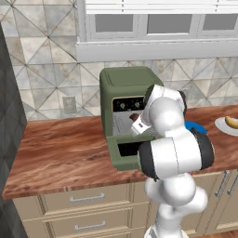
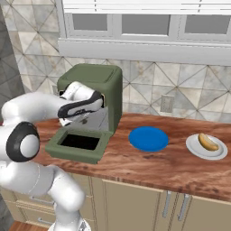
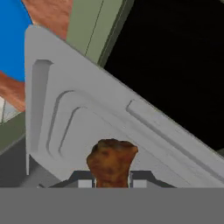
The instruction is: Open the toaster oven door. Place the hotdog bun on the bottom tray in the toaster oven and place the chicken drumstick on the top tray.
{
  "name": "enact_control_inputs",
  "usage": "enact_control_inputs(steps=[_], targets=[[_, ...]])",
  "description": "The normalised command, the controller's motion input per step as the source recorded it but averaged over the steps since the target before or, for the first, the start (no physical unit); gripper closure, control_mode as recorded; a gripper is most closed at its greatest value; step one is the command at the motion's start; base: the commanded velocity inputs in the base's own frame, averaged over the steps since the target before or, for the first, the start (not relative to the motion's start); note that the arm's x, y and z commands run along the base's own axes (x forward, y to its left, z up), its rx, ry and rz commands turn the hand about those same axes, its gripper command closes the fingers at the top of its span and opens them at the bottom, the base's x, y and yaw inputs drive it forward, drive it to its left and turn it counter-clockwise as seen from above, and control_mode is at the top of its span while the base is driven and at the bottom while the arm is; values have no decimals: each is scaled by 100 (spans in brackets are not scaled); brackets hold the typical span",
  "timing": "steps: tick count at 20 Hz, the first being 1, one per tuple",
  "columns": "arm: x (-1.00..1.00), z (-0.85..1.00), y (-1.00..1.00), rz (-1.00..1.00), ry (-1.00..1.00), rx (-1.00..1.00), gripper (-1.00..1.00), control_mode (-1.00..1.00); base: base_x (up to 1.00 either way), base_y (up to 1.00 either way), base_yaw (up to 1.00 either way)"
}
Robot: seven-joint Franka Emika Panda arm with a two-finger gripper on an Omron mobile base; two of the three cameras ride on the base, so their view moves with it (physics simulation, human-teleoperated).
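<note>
So we've got the long reddish-brown wood-grain bench carrying everything, and the boxy olive-green toaster oven sits at the back of it near the tiled wall. Its drop-down olive-green door with the dark glass window is already flat open toward us, which is why the arm can reach straight into the mouth.

Right of the oven there's a round blue plate, bare, and further right a small white plate with the tan hotdog bun on it, so we reckon the bun step isn't done yet.

Inside the oven, the hand view shows a pale grey metal tray just past the end effector, which is clamped on the browned chicken drumstick. It's held end-on, presumably so it slides in over the tray. Which tray level this is, we can't tell.
</note>
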Motion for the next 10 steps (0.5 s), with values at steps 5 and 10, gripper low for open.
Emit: enact_control_inputs(steps=[5,10], targets=[[27,0,0,43,10,-3,100,-100,0,0,0],[10,0,13,16,12,-13,100,-100,0,0,0]])
